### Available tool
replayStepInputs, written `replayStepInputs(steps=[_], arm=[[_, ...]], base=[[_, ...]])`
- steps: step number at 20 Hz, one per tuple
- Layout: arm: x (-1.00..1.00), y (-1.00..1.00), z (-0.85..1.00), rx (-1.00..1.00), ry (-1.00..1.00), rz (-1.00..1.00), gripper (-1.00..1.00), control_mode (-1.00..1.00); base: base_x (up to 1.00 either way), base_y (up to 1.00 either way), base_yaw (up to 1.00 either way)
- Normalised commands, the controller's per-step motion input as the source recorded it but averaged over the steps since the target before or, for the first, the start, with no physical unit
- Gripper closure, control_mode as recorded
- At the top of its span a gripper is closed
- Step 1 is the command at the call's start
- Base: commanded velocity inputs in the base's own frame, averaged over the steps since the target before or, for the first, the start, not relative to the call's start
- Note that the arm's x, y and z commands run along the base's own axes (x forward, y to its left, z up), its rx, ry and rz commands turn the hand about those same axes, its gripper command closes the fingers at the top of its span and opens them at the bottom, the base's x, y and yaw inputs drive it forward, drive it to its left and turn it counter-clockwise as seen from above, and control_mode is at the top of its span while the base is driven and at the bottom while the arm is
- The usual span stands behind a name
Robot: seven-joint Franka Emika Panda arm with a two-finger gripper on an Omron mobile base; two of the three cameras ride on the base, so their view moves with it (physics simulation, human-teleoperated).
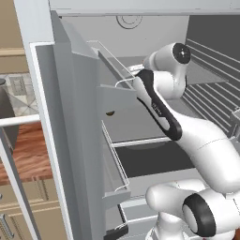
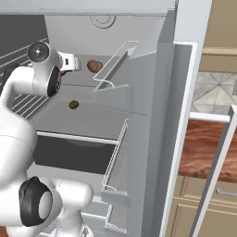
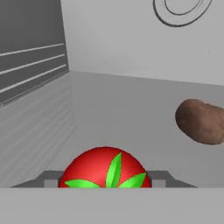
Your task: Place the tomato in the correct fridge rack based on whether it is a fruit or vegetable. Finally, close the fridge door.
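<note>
Inside, one tomato (image 3: pixel 105 168) pinched by the jaws — one brown lump (image 3: pixel 202 121) near.

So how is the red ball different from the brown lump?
The tomato is glossy red with a green stem cap; the brown lump is dull and plain. The tomato sits between the gripper fingers; the lump lies free on the fridge shelf. Both are roundish.

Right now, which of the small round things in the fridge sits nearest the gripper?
The red tomato with the green stem cap, right at the gripper; the brown lump lies farther back.
</note>
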Motion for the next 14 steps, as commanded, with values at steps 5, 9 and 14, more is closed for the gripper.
replayStepInputs(steps=[5,9,14], arm=[[0.49,0.11,-0.14,-0.04,0.07,0.00,1.00,-1.00],[0.06,0.02,-0.20,-0.01,0.04,0.00,1.00,-1.00],[0.30,0.00,-0.30,0.00,0.01,0.00,1.00,-1.00]], base=[[0.00,0.00,0.00],[0.00,0.00,0.00],[0.00,0.00,0.00]])
